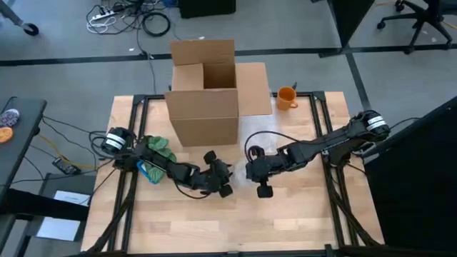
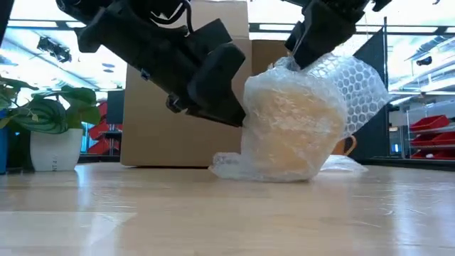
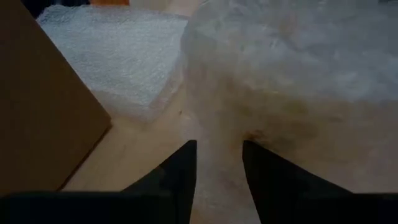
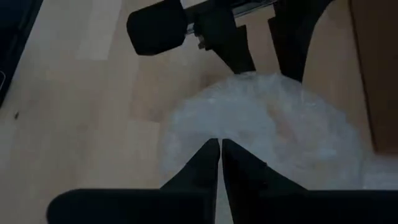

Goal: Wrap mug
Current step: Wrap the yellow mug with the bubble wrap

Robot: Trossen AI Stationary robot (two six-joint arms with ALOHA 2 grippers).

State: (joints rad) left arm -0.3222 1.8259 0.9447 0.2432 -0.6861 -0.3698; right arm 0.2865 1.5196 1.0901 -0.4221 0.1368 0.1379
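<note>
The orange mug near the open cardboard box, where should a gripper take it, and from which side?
Judging from the high view, grip the orange mug by its rim wall from above: it seems to stand upright with the mouth open, beside the cardboard box. Its handle is on the right side.

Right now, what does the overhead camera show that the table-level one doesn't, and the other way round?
Only the high view shows the whole bare orange mug near the table's far edge, the open top of the cardboard box and green cloth by the left arm. Only the low view shows the bubble-wrapped bundle plainly, and a potted plant behind. Both show the box and the left gripper and right gripper meeting at the bundle.
</note>
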